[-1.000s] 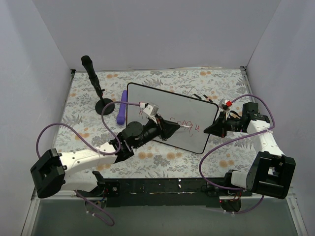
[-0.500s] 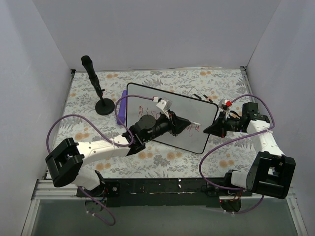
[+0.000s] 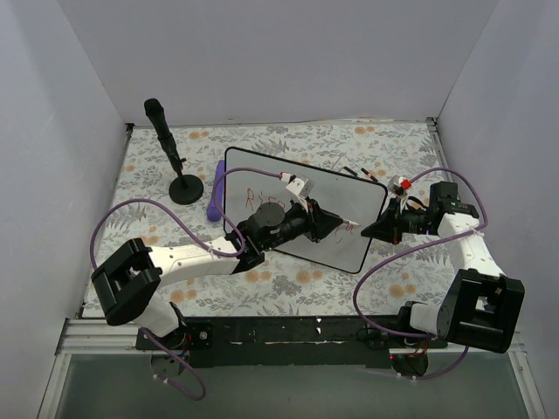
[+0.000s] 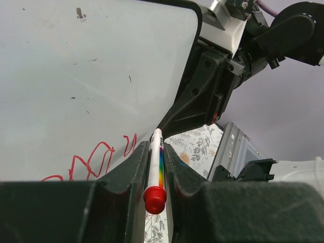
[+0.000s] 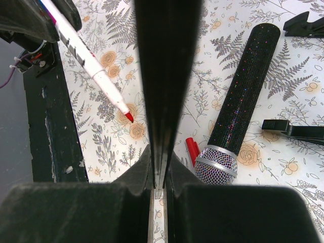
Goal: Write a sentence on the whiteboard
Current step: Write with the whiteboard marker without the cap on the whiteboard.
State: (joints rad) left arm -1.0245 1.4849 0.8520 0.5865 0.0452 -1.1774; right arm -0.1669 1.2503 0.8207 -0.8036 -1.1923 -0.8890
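The right pincer (image 3: 377, 229) is clamped on the right edge of the large glossy white whiteboard with a thin black rim (image 3: 262, 173), mid-desk (image 3: 288, 288), evidently to steady it for writing. The left pincer (image 3: 332, 223) grips a white, red-tipped marker (image 4: 156, 162), its tip just beside the board's right part, past the red handwritten sentence (image 4: 91, 161). Contact cannot be confirmed.

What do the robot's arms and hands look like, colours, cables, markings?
White link shells, black joints; the left hand and right hand are black and wedge-shaped. A purple cable loops along each arm. A red spot marks the right wrist.
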